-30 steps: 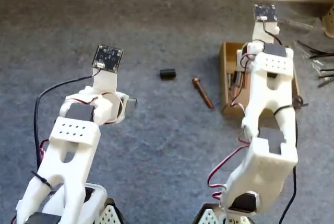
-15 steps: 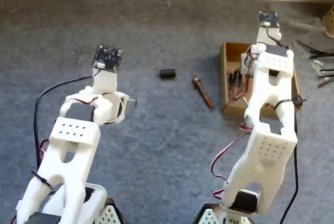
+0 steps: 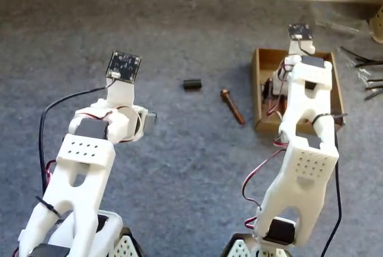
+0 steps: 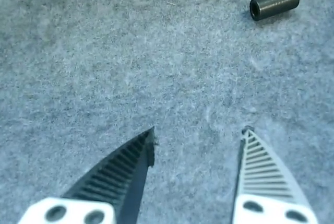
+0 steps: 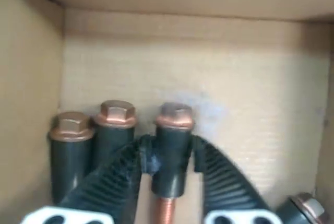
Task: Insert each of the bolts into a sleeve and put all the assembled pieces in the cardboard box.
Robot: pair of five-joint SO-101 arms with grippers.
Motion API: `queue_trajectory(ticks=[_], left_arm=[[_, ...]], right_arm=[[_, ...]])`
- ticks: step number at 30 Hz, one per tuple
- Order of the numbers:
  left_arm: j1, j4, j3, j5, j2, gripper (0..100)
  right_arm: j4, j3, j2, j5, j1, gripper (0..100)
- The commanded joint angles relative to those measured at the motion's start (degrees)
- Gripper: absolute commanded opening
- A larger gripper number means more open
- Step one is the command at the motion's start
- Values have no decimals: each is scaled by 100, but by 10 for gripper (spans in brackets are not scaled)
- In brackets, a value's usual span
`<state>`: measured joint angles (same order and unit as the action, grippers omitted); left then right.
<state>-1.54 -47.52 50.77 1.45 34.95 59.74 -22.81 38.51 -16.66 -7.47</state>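
Note:
My right gripper is down inside the cardboard box, opening around an assembled piece, a copper bolt in a black sleeve. Two more assembled pieces stand beside it against the box wall, and another bolt head shows in a corner. On the carpet lie a loose black sleeve and a loose copper bolt. My left gripper hovers open over bare carpet, short of the sleeve.
Grey carpet covers the table. Black cable ties and small parts lie at the far right beyond the box. The right arm reaches over the box's near wall.
The right arm has lowered its gripper deeper into the box. The left arm has not moved.

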Motion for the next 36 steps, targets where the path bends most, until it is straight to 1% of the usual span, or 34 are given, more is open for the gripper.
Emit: queue_trajectory(ticks=[1,4,6,8,11,15,18,25,28,36], left_arm=[[22,97,-40,26,4,245],[22,105,-31,26,4,245],[22,229,40,26,4,245],[22,501,215,44,22,245],[22,782,382,44,40,245],[22,791,391,44,40,245],[22,791,391,44,40,245],[31,800,400,44,40,245],[40,809,400,44,40,245],[75,826,400,26,40,245]], right_arm=[[48,-251,-110,-105,75,201],[48,-277,-136,-105,75,205],[57,-532,-136,-105,75,205],[277,-884,-127,-105,48,205],[857,-1771,-127,-105,22,205],[1701,-2985,-101,-105,40,205],[2352,-3662,-101,-105,180,205],[4004,-4901,-92,-105,1051,205],[4119,-5130,-92,-105,1332,205],[4084,-4910,-66,-79,1859,205]])
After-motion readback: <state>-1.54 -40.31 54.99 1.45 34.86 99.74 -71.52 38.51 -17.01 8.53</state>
